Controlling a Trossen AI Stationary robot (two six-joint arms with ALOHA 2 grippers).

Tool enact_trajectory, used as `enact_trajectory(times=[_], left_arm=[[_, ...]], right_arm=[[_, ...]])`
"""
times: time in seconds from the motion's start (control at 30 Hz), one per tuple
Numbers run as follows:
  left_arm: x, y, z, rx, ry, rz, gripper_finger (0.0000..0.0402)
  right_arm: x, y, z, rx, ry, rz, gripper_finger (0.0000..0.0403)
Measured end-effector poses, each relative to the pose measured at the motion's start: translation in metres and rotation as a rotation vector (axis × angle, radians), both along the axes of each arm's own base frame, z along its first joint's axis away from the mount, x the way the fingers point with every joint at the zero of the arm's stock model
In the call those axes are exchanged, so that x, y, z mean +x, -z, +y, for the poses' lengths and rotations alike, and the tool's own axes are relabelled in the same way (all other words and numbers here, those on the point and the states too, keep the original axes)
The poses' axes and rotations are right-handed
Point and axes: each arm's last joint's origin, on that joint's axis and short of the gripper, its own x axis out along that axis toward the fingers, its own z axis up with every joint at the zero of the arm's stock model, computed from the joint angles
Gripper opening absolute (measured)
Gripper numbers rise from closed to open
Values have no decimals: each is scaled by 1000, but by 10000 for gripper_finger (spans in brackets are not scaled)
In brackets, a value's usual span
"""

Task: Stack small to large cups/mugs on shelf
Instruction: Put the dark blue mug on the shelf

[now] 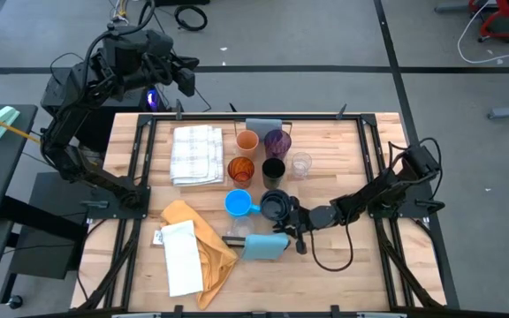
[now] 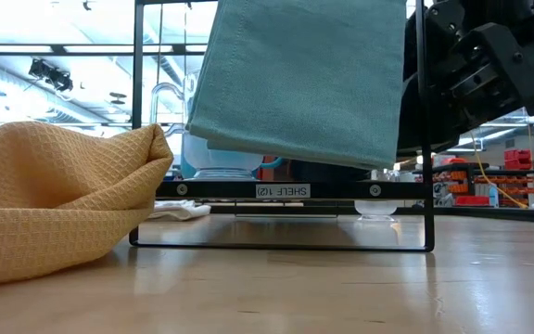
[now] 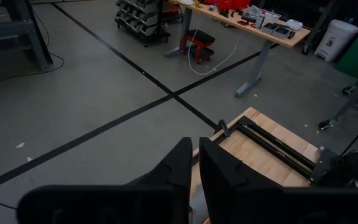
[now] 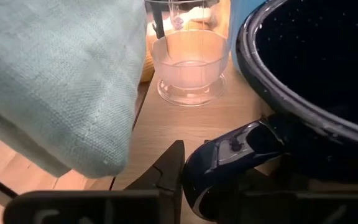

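Right gripper (image 1: 292, 217): low over the middle of the counter, at the handle of the navy enamel mug (image 1: 275, 205); the wrist view shows the handle (image 4: 229, 155) between the fingers (image 4: 169, 168); whether they pinch it cannot be told.
Left gripper (image 1: 186, 81): raised beyond the counter's far-left corner, over the floor; fingers (image 3: 182, 165) nearly pressed together, holding nothing.
Bright blue plastic mug (image 1: 238, 203): just beside the navy mug, on the side nearer the left edge.
Orange plastic cup (image 1: 247, 140), purple translucent cup (image 1: 277, 141): side by side near the far edge.
Amber translucent cup (image 1: 240, 170), black cup (image 1: 273, 170), clear glass (image 1: 300, 164): one row, nearer the front.
Pale blue cloth (image 1: 264, 246): just in front of the middle, just beside the right gripper.
Yellow waffle cloth (image 1: 200, 240): front-left area.
White checked towel (image 1: 195, 154): far-left area.
Slatted wooden counter (image 1: 343, 150): carries all items.
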Motion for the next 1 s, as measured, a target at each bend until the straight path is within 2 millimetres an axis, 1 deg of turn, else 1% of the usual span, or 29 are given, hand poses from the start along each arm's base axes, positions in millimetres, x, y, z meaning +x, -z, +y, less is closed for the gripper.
enact_trajectory(times=[0.5,0.83,1.0], left_arm=[[0,1,0,11,6,19,23],[0,1,0,13,7,20,35],[0,1,0,13,7,20,33]], right_arm=[[-6,-9,-2,-28,-5,36,68],[-6,-9,-3,-32,-4,48,68],[-6,-9,-3,-32,-4,50,68]])
